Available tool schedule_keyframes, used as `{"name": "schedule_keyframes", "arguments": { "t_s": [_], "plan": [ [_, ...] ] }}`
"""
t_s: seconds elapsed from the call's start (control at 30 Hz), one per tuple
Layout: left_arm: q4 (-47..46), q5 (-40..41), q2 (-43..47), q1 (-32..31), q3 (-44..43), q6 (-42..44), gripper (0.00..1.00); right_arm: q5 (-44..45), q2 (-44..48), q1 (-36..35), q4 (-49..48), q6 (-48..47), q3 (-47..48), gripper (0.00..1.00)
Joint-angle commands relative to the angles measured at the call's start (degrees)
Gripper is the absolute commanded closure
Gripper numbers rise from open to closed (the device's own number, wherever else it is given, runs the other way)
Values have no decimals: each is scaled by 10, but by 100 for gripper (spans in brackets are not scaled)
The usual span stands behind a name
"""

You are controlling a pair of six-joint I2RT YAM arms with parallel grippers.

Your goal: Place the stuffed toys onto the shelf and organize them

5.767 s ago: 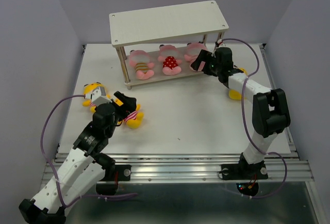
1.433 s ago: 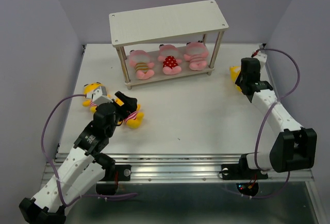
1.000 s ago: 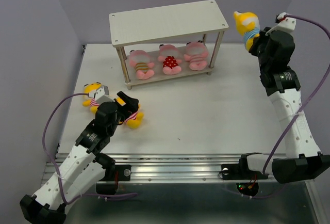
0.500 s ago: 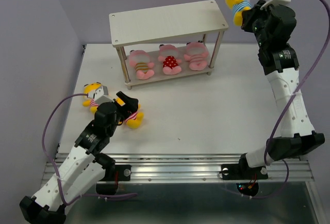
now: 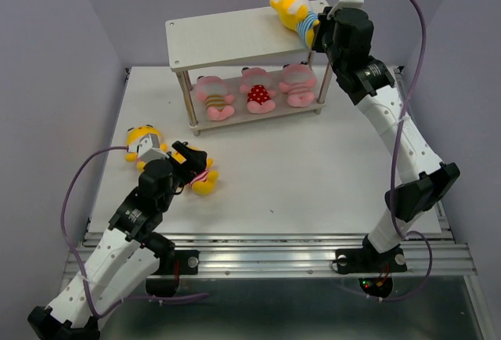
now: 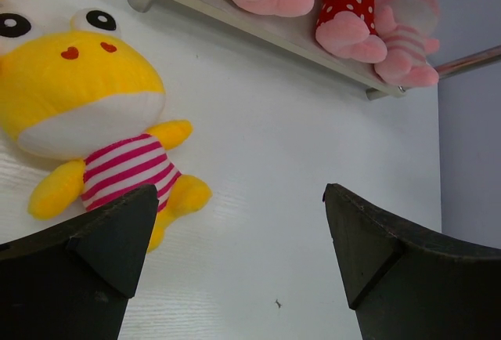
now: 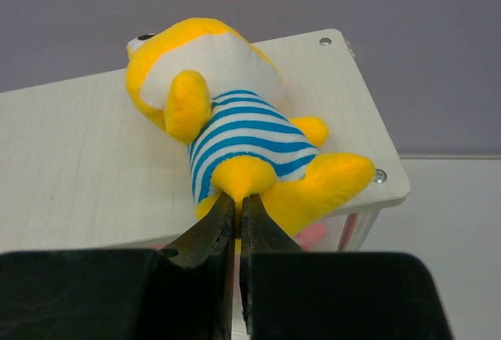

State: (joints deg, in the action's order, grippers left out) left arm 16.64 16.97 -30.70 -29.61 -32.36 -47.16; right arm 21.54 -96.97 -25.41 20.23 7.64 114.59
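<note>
The white worktop (image 5: 313, 168) carries the pale two-tier shelf (image 5: 227, 38) at its far side, with both boards and the thin legs in plain view. The right arm (image 5: 391, 128) reaches up and across to the shelf's right end, while the left arm (image 5: 133, 215) lies low over the near-left part of the worktop. Three pink toys (image 5: 258, 93) sit side by side on the lower tier, so that row looks done. Two yellow pink-striped toys (image 5: 143, 140) lie on the worktop, one just beside the left jaws and the other a little further left. The blue-striped yellow toy (image 7: 235, 132) lies face-up over the right end of the top board with its feet past the edge. Whether it rests on the board or hangs just above it cannot be told. The right jaws are pinched almost together on one yellow foot of that toy. The left jaws stand fully wide and hold nothing. These toys are likely light, soft and limp, so a foot grip lets the body swing and droop. A firmer hold would be across the striped belly, where the stuffing is thickest. Nothing here seems fragile or slippery.
</note>
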Motion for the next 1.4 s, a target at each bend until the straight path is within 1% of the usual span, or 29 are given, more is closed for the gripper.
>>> {"name": "schedule_keyframes", "arguments": {
  "t_s": [0.0, 0.2, 0.33, 0.7, 0.8, 1.13, 1.37],
  "plan": [
    [5, 14, 11, 0, -3, -4, 1, 28, -1, 1, -43, -27, 33, 99],
    [7, 16, 10, 0, -5, -5, 1, 64, -15, 1, -46, -24, 28, 99],
    [9, 17, 8, 0, -6, -6, 1, 101, -12, -10, -67, -22, 9, 99],
    [12, 21, 8, 0, -5, -7, 1, 58, -16, -10, -70, -10, -6, 98],
    [10, 21, 10, 1, -3, -6, 1, 29, -21, -10, -70, -17, -6, 98],
    [11, 21, 10, 0, -2, -5, 1, 13, -31, -10, -70, 4, -8, 97],
    [12, 24, 13, 1, -3, -6, 1, 20, -32, -10, -69, 16, -14, 96]
  ]
}}
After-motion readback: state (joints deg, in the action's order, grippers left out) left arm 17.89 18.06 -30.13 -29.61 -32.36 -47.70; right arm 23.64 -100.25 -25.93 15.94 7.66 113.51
